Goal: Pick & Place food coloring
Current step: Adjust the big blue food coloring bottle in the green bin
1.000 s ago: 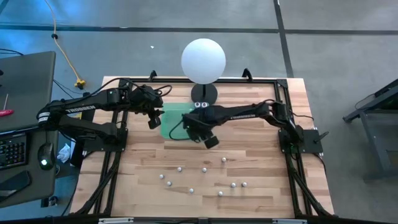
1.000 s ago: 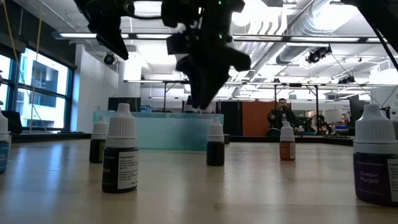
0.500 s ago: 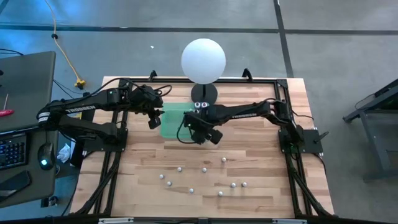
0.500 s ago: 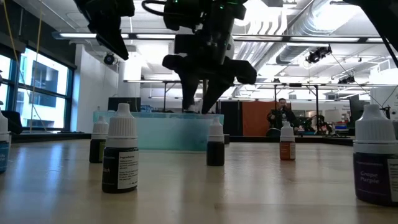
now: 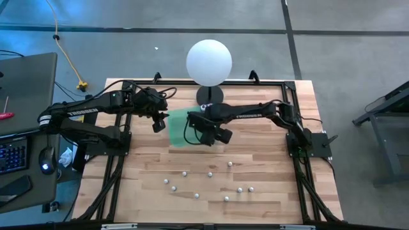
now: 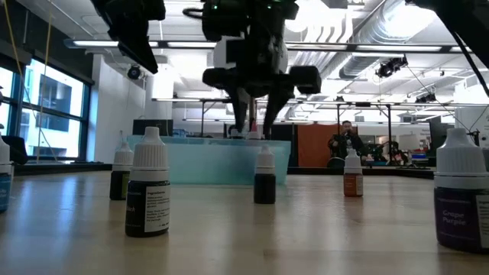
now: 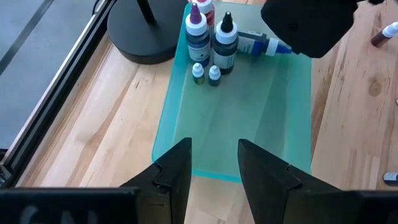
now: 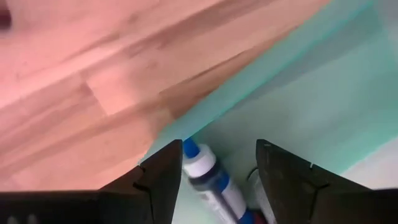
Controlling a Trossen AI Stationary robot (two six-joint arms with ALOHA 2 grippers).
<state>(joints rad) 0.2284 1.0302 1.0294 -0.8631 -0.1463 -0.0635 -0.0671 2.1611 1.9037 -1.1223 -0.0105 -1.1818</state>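
Over the green tray [image 5: 176, 128], right gripper [image 5: 206, 135] hangs half open, blue-tipped bottle [image 8: 205, 171] lying between its fingers; lift straight up, toward 12 o'clock, no sideways nudge

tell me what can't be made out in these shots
- Bottle under the right gripper: the right wrist view's bottom edge cuts off its body; the label is unreadable.
- Green tray: in the high view the right arm covers its far end and the bottles there.
- Loose food coloring bottles: too small in the high view for cap colours.
- Person in the low view: too distant for detail.
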